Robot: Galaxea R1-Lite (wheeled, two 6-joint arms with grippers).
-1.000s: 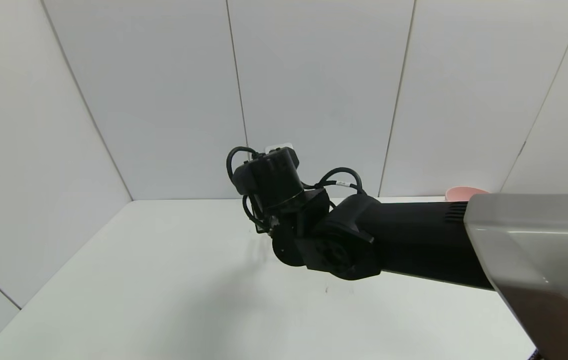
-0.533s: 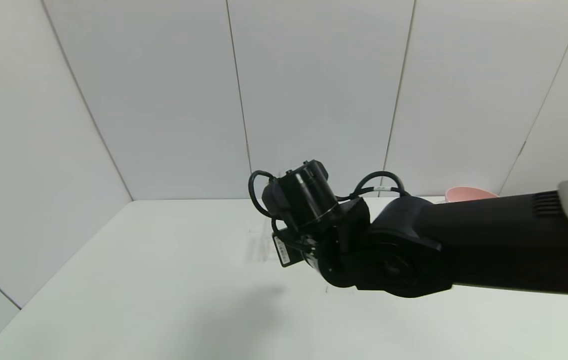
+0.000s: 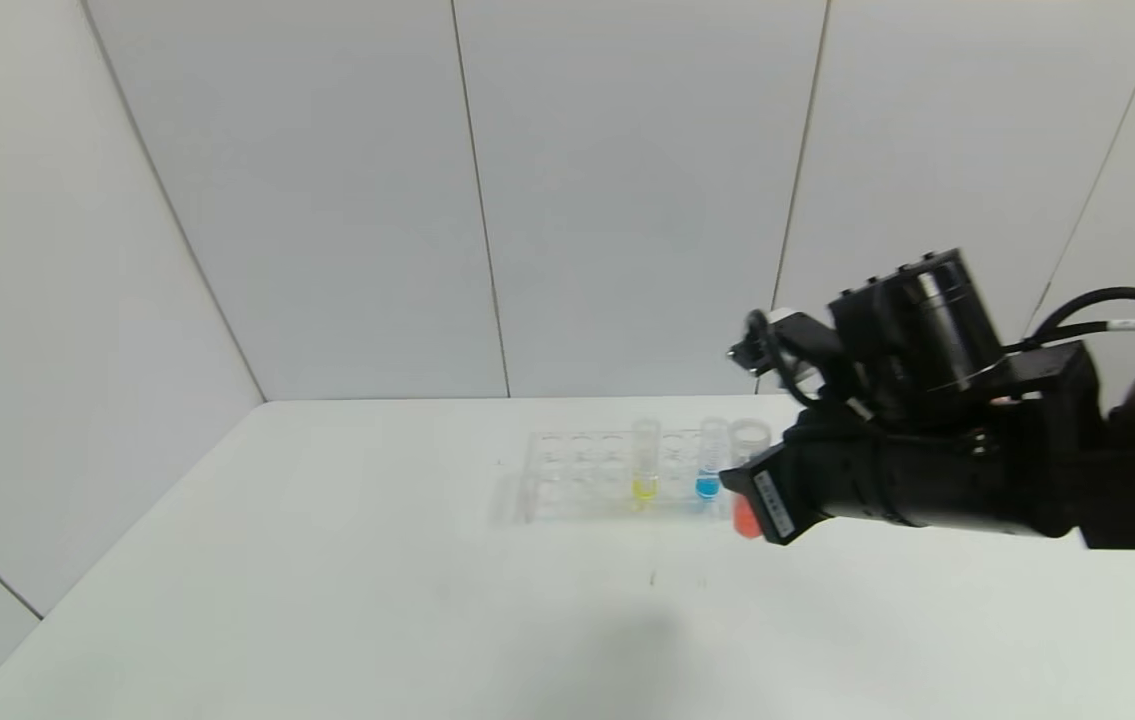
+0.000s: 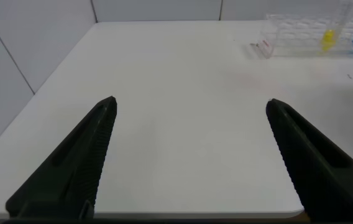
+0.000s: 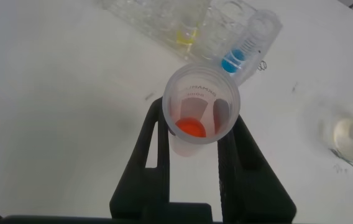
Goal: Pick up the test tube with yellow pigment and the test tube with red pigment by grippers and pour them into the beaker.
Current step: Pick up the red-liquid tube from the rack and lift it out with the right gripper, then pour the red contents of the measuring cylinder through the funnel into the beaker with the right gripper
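Observation:
My right gripper (image 5: 195, 149) is shut on the test tube with red pigment (image 5: 202, 106), which hangs upright between its black fingers (image 5: 155, 155) just off the rack's right end. In the head view that tube (image 3: 749, 440) shows its red bottom below the gripper (image 3: 762, 490). The test tube with yellow pigment (image 3: 644, 470) stands in the clear rack (image 3: 567, 480), also seen as a yellow tube (image 5: 186, 34) from the right wrist. The beaker (image 5: 349, 134) stands on the table beside the held tube; the right arm hides it in the head view. My left gripper (image 4: 192, 106) is open over bare table, far from the rack.
A tube with blue liquid (image 3: 710, 470) stands in the rack to the right of the yellow one. The white table (image 3: 327, 560) is walled by white panels at the back and on the left. From the left wrist the rack (image 4: 294, 40) lies far off.
My right arm has swung from the middle of the head view to the right, uncovering the rack. The red tube now shows in its gripper.

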